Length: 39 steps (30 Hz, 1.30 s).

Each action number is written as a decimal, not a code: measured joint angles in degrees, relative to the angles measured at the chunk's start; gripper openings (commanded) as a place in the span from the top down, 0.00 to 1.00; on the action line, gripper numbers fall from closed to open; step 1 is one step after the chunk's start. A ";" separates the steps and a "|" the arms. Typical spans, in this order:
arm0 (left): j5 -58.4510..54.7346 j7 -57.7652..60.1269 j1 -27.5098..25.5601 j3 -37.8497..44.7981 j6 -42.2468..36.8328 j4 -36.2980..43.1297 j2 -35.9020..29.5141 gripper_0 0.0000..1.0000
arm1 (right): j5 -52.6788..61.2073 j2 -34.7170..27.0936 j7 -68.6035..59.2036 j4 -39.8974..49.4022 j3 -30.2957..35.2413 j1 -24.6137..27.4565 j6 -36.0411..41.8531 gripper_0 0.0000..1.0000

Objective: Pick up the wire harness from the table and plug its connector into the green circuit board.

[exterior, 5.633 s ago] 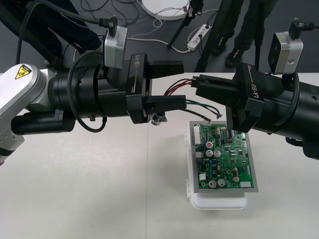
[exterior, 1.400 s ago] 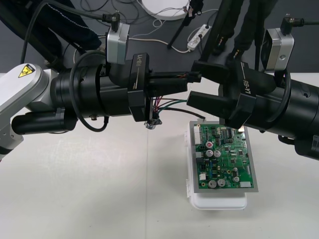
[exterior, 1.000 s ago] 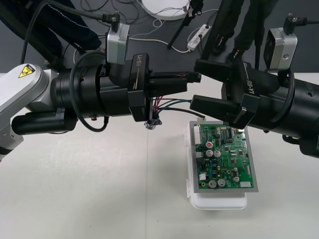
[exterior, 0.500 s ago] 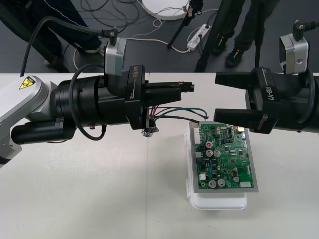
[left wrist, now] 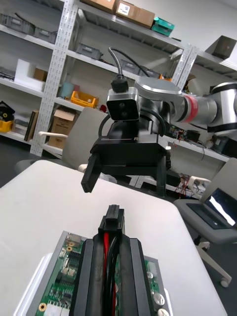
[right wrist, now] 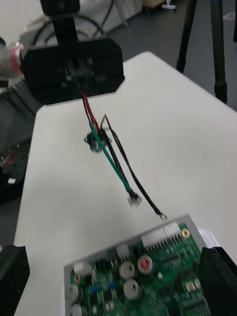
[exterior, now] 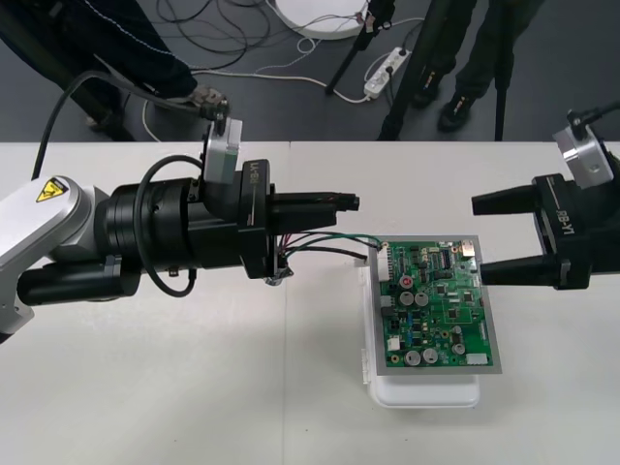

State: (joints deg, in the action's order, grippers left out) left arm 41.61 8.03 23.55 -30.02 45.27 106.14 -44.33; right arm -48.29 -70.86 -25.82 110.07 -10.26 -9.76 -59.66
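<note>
While the left gripper (exterior: 349, 201) is reaching in over the table (exterior: 194, 387), its black fingers (left wrist: 91, 281) are pressing together on the wire harness (right wrist: 112, 163). The small black plug (left wrist: 112, 220) is sticking out past the fingertips, clear of the green circuit board (exterior: 441, 310) on its white base (exterior: 426, 392). Red, black and green wires are trailing down, their loose ends hanging near the board's far left corner. The round metal socket (right wrist: 91, 139) is dangling beneath the gripper. The right gripper (exterior: 479, 240) is hovering just beside the board's far right edge, its jaws spread wide, holding nothing.
</note>
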 measured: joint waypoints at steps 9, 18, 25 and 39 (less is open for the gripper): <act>0.92 -2.34 -1.62 0.00 0.10 -0.45 -0.03 1.00 | -12.24 -3.40 0.00 -1.04 0.00 0.02 -2.49 0.00; 1.22 -3.68 -3.76 0.01 0.46 -0.50 -0.04 1.00 | -25.75 -3.79 0.00 -1.03 0.00 0.03 -5.26 0.00; 1.25 -5.58 -5.48 0.12 1.52 -0.54 -0.04 1.00 | -36.48 -3.77 0.00 -0.42 0.00 0.09 -8.06 0.00; 3.26 -7.13 -6.46 4.44 13.48 -11.52 2.99 1.00 | -48.80 -2.99 0.00 1.82 -4.26 -0.02 -8.19 0.00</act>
State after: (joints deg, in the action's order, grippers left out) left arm 44.87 0.90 17.09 -25.57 58.76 94.62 -41.34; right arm -97.08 -73.85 -25.81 111.88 -14.52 -9.77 -67.85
